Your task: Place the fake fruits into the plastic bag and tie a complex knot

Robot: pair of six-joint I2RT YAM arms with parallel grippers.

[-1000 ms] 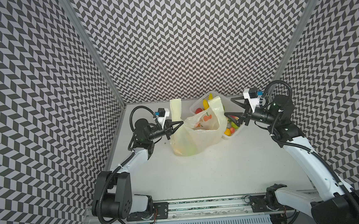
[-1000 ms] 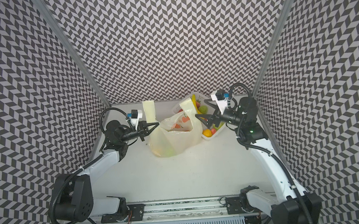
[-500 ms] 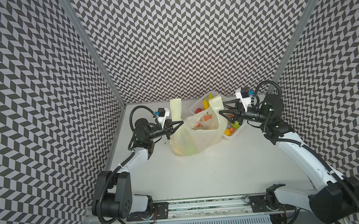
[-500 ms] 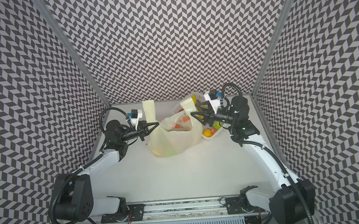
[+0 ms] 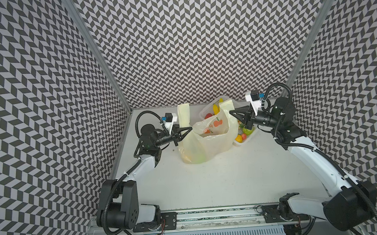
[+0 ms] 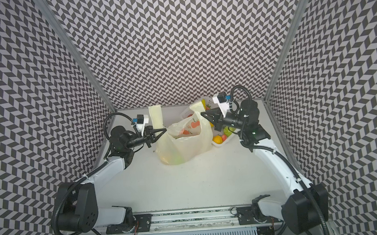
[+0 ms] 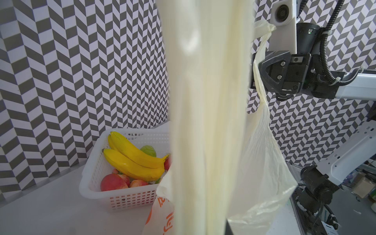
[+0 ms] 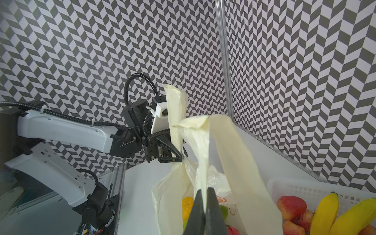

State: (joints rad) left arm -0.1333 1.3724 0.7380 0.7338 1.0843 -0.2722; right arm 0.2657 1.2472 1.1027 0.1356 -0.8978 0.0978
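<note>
The bag is pale yellow with orange fruit prints (see-through in places). The basket is white, the bananas yellow, the walls black-and-white chevron.

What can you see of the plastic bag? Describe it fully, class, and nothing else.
The plastic bag is thin, translucent, pale yellow film printed with orange fruit and characters. It stands on the table, mouth open, beside a white basket, with fake fruits showing through its bulging bottom. Both handle loops stick up. The right gripper is shut on the right handle; the left gripper has its tips at the rim under the left handle, grip unclear.
</note>
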